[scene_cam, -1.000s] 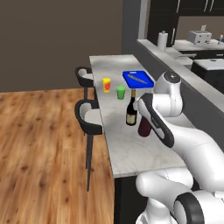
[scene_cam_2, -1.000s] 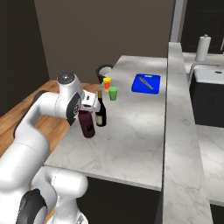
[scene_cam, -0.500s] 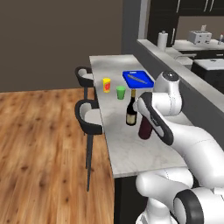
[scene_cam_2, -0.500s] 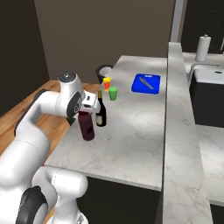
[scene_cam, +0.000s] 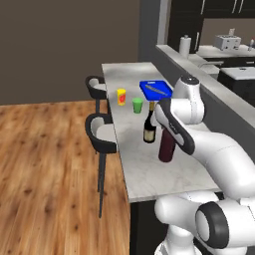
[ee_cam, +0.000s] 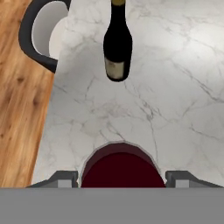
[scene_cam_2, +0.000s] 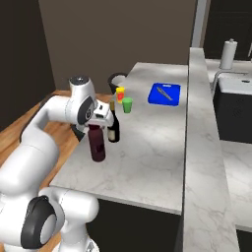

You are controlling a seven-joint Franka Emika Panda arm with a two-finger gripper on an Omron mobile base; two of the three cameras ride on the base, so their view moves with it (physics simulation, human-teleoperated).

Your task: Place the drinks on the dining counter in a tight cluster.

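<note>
The white arm bends over the dining counter (scene_cam: 149,164), wrist turned down, at the right of the left base view and the left of the right one. Its gripper (ee_cam: 121,177) stands partly open, one fingertip (ee_cam: 65,178) at each side of the squat maroon bottle (scene_cam: 166,145), gripping it near the top. The wine bottle (scene_cam: 149,125) stands just beside, upper centre of the hand view, upright. The base views add a yellow cup (scene_cam: 121,96), green cup (scene_cam: 137,105), and blue cutting board (scene_cam_2: 164,93) further up the counter; the hand view shows a black stool (ee_cam: 43,33) at its upper left.
</note>
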